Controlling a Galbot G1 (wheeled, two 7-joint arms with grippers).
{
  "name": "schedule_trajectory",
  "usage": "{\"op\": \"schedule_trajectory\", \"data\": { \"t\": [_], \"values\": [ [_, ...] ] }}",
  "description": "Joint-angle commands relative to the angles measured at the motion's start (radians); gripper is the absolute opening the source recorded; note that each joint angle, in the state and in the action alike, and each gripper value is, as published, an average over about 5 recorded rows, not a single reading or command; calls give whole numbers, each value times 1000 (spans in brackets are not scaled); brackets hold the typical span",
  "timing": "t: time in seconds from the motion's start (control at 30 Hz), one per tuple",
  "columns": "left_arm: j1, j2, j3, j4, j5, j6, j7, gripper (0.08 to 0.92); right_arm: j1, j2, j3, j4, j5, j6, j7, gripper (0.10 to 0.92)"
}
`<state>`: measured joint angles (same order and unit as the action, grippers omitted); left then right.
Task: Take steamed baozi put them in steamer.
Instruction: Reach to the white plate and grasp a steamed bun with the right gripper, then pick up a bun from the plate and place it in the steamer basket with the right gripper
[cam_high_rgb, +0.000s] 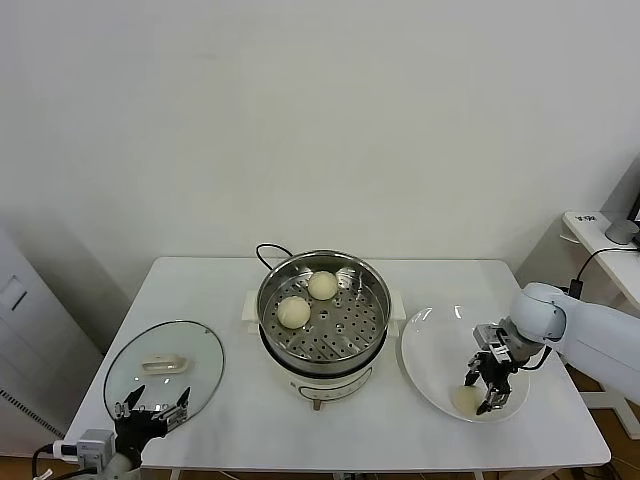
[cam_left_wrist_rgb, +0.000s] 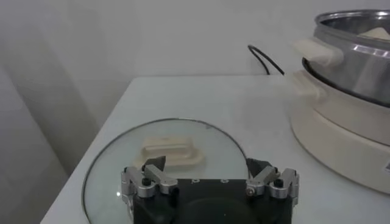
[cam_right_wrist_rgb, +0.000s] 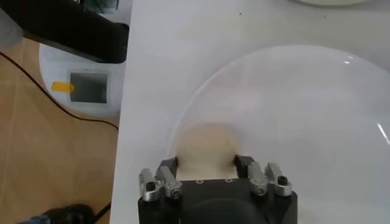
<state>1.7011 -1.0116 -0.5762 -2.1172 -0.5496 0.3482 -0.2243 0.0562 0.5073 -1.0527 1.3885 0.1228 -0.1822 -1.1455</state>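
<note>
Steamed baozi and steamer on a white tabletop (cam_high_rgb: 230, 420). One steamed baozi (cam_high_rgb: 467, 400), a smooth cream-white dome, lies on the near part of the white plate (cam_high_rgb: 425, 350) at the robot's right. In the head view it is partly covered by the right tool (cam_high_rgb: 487, 390). In the right wrist view only its upper curve shows, between the two dark fingertips (cam_right_wrist_rgb: 169, 165); its lower part is hidden behind the tool body. The fingers stand on either side of this bun, spread about its width. Whether they press its sides cannot be told.

Two more buns sit touching or nearly so on the perforated floor of the steamer (cam_high_rgb: 322, 312), toward its far-left side: one steamed baozi nearer the rim (cam_high_rgb: 322, 285), one nearer the middle (cam_high_rgb: 293, 311). Both are round, pale and unmarked. The steamer is a shiny steel pot on a cream-white base at the centre of the tabletop, with a black cord (cam_high_rgb: 268, 252) looping behind it. In the left wrist view its right part is cut off by the frame edge, and only a sliver of a bun shows above its rim.

The left tool (cam_high_rgb: 152, 408) hangs over the near edge of the round glass lid (cam_high_rgb: 165, 372), which lies flat at the robot's left. Its fingers are spread apart and grasp nothing. The lid's pale handle (cam_left_wrist_rgb: 172, 152) is partly hidden behind the fingertips in the left wrist view.
</note>
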Motion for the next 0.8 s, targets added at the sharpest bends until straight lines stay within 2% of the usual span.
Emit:
{"op": "schedule_trajectory", "data": {
  "t": [0.03,0.33,0.53,0.8],
  "values": [
    [1,-1,1,-4,-1,2,-1,823,-33,2,29,-9,-6,-6,10,489],
    [-1,-1,6,-6,0,6,-3,823,75,-15,-20,38,36,2,-10,428],
    [-9,4,8,-6,-1,8,-6,823,452,-21,-226,87,142,35,-57,424],
    [-10,7,12,-3,-5,9,-7,823,724,117,-261,22,234,147,-124,424]
  ]
}}
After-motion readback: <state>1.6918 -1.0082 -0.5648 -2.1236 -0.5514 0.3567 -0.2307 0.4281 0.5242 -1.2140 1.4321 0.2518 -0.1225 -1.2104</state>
